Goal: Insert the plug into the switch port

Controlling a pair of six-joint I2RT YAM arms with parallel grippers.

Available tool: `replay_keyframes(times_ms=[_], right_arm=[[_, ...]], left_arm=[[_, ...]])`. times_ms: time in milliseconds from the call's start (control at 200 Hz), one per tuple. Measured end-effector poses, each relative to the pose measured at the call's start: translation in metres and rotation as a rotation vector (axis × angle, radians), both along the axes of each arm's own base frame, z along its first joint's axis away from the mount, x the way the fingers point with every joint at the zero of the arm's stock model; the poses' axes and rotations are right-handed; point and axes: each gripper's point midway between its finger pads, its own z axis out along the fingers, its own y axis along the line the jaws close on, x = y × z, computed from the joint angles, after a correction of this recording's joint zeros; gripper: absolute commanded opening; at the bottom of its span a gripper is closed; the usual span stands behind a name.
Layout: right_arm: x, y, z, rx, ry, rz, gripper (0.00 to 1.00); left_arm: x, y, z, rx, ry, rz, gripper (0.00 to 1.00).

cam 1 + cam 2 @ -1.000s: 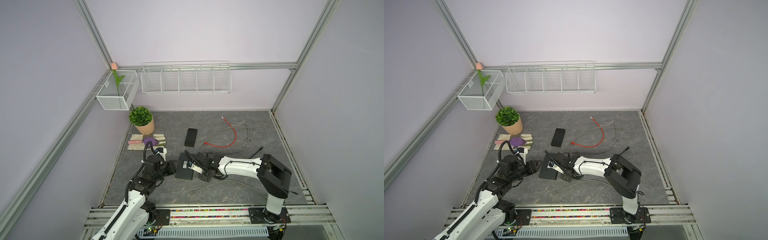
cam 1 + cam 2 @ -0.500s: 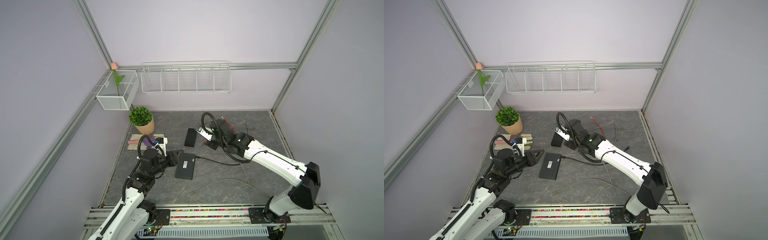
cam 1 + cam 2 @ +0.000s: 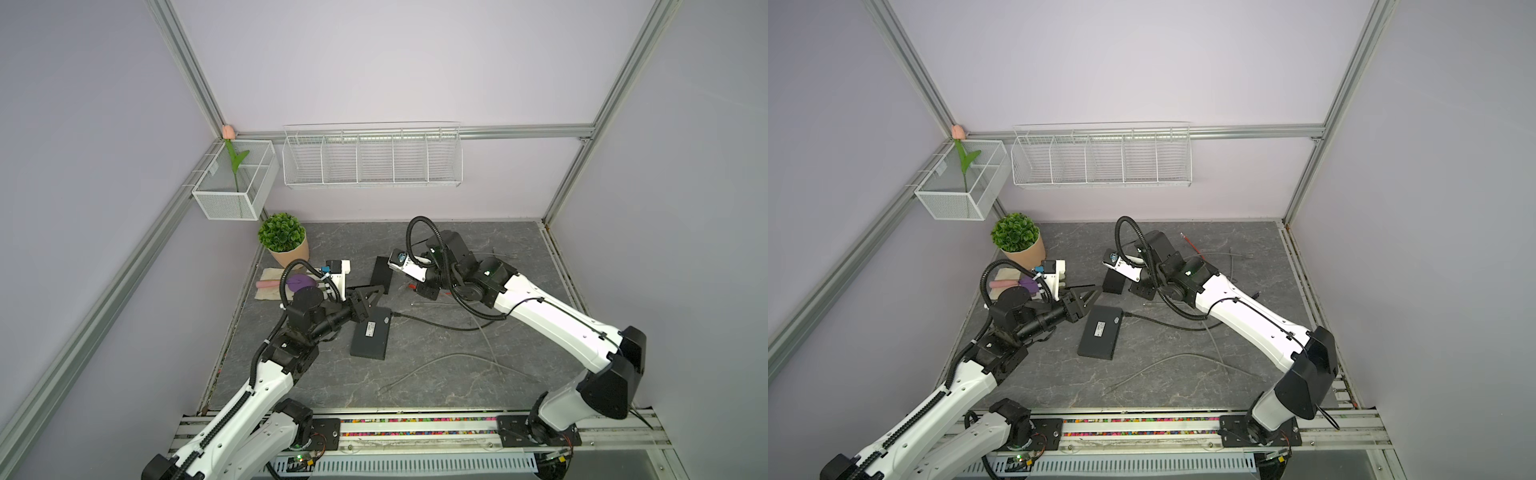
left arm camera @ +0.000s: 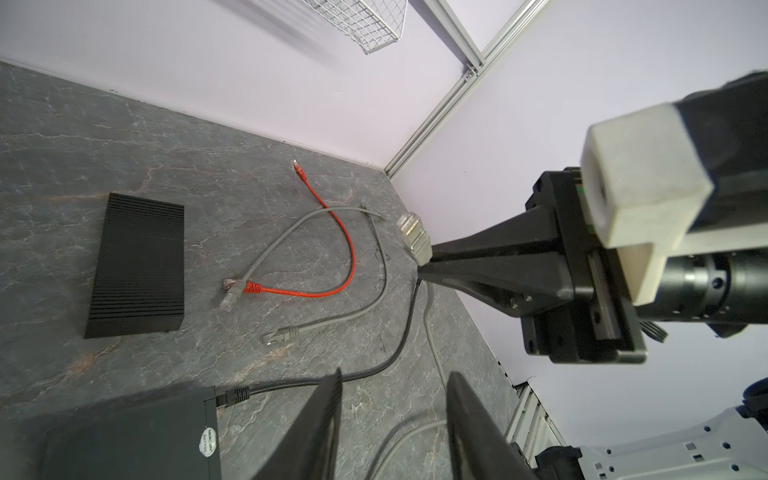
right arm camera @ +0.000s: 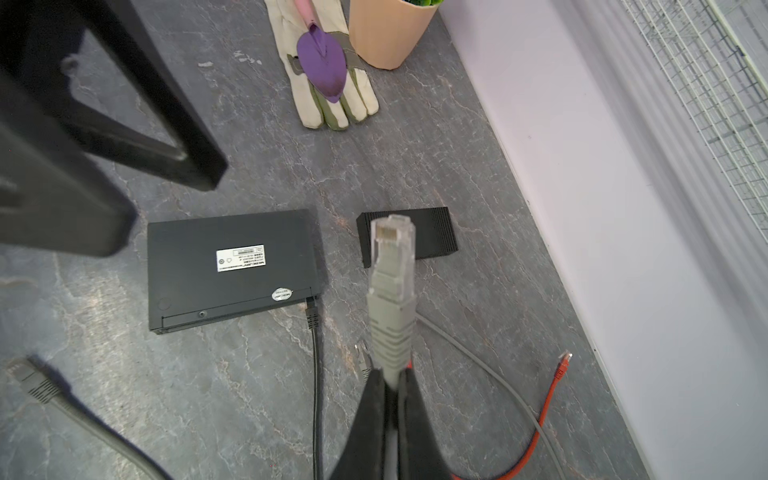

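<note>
The black switch (image 3: 371,332) (image 3: 1100,332) lies flat with its label up; its ports do not show. A black cable (image 5: 316,374) is plugged into its far right corner. My right gripper (image 5: 392,376) (image 3: 428,291) is shut on the boot of a grey plug (image 5: 390,257) (image 4: 411,232), held in the air behind and right of the switch (image 5: 232,266), clear tip pointing toward it. My left gripper (image 4: 395,374) (image 3: 1088,296) hangs open and empty over the switch's far left corner (image 4: 124,436).
A small ribbed black box (image 3: 382,274) (image 5: 432,232) lies behind the switch. A red cable (image 4: 345,232) and grey cables (image 4: 282,334) lie at the back right, another grey cable (image 3: 457,357) in front. A potted plant (image 3: 284,241) and a glove with purple trowel (image 5: 328,70) sit at the left.
My right arm has swung from low at the switch's right side up and back to the far middle, still holding the plug. The left gripper has lifted slightly off the switch's left edge.
</note>
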Motion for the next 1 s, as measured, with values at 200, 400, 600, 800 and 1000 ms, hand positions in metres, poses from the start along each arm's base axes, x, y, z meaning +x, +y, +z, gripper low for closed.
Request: replay_keyframes(times_ms=[200, 400, 600, 800, 1000], right_arm=[[-0.016, 0.004, 0.001, 0.025, 0.051, 0.067, 0.07], [-0.029, 0.006, -0.003, 0.027, 0.099, 0.118, 0.07], [-0.035, 0.007, -0.009, 0.014, 0.154, 0.148, 0.07], [-0.039, 0.011, -0.012, 0.015, 0.183, 0.17, 0.07], [-0.04, 0.013, -0.013, 0.016, 0.199, 0.182, 0.07]], left_arm=[[0.01, -0.007, -0.003, -0.011, 0.004, -0.01, 0.41], [0.012, -0.012, 0.011, -0.034, -0.028, -0.023, 0.41], [0.011, -0.014, 0.024, -0.055, -0.066, -0.035, 0.39], [0.015, -0.02, 0.019, -0.043, -0.049, -0.046, 0.36], [0.012, -0.027, 0.014, -0.032, -0.042, -0.07, 0.34]])
